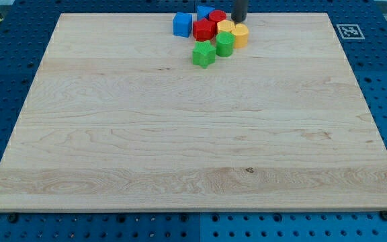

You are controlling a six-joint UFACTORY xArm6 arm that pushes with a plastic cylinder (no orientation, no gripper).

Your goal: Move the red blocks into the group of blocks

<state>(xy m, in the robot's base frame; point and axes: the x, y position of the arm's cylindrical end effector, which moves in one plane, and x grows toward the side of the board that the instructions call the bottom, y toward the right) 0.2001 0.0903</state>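
My tip (pixel 238 21), a bare rod holding nothing, stands at the board's (pixel 180 134) top edge. The red cylinder (pixel 217 16) lies at its nine o'clock, the red star-like block (pixel 203 29) at eight o'clock, both within the cluster.

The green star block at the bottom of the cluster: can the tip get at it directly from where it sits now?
Probably not directly. My tip sits at the view's top, behind the cluster, with the yellow blocks and green cylinder between it and the green star block. It would need to go around.
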